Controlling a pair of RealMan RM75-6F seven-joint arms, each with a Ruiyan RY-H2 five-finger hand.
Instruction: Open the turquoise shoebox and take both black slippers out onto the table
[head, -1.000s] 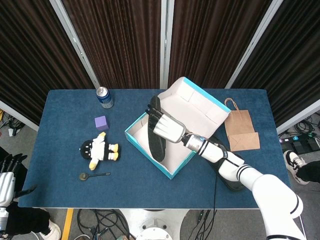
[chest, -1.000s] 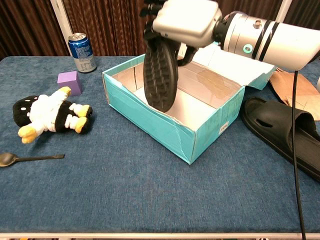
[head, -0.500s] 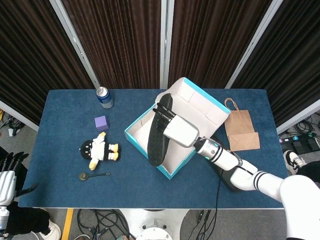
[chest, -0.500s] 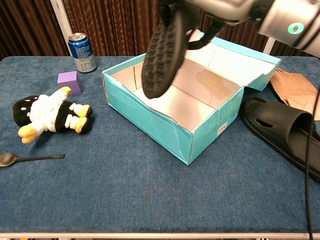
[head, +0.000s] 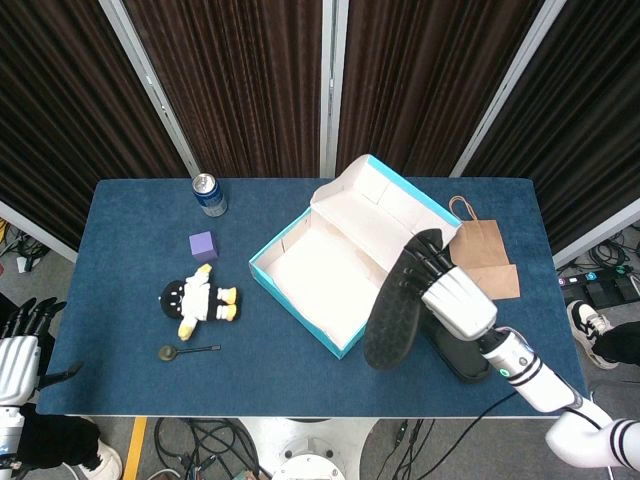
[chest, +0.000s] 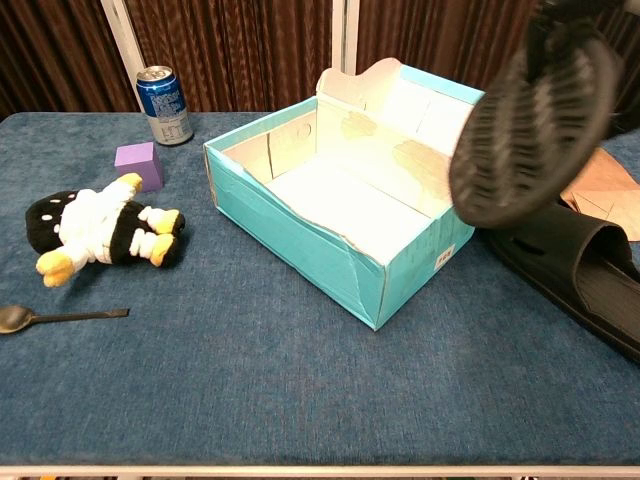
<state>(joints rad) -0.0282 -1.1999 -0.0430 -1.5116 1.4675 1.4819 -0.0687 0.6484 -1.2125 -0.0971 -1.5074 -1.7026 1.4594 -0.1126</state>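
The second black slipper (head: 398, 302) hangs in the air, sole outward, gripped by the right hand (head: 455, 298), just beyond the open turquoise shoebox (head: 325, 262). Under that hand the first black slipper (chest: 574, 262) lies on the table (head: 130, 350). The left hand (head: 20, 348) rests off the table's edge, fingers apart, holding nothing.

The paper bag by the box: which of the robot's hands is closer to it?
Right. The right hand holds a black slipper just in front of the paper bag; the left hand hangs off the table's far left edge.
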